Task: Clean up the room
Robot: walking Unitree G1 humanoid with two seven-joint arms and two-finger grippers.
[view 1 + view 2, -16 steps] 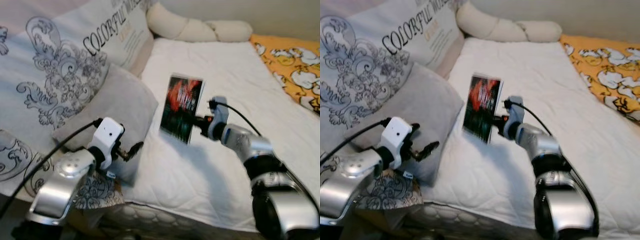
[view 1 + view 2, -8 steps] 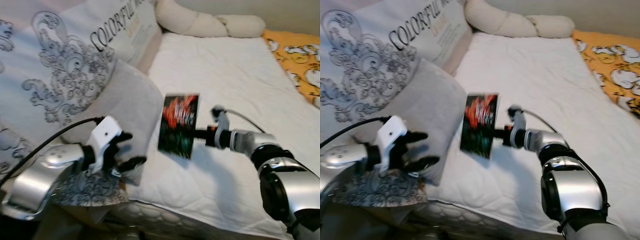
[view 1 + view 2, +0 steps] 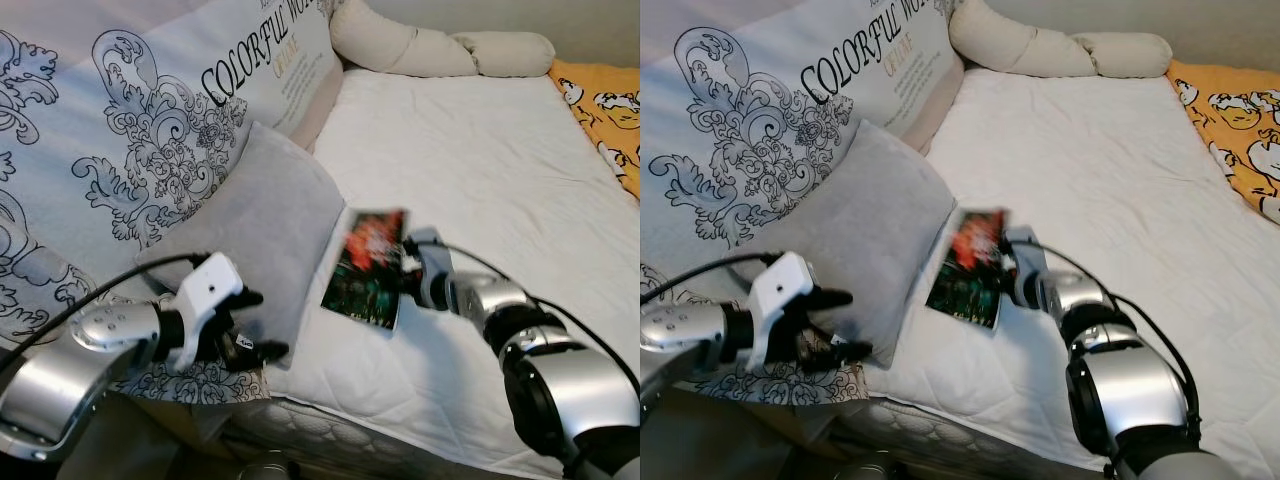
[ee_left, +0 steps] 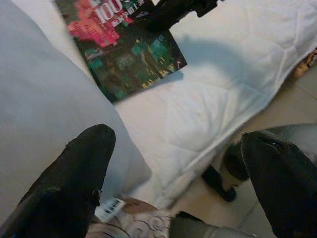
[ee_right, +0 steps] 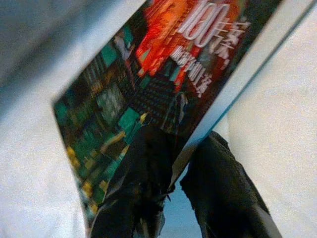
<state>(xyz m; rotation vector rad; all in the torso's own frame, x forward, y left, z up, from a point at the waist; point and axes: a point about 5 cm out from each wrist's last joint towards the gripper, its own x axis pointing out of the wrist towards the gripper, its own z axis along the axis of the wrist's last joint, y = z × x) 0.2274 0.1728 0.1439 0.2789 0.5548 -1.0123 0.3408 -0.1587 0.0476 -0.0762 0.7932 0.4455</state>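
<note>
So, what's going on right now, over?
Right pincer shut on dark red-and-green book, tilted above white mattress. Left pincer open beside grey pillow.

Soft, even daylight, faint shadows on the bedding; the right wrist view is blurred.

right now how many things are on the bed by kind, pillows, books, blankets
pillows: 4 (grey pillow, printed pillow, two cream bolsters)
books: 1 (book, held by the right gripper)
blankets: 1 (orange blanket)
total: 6
</note>
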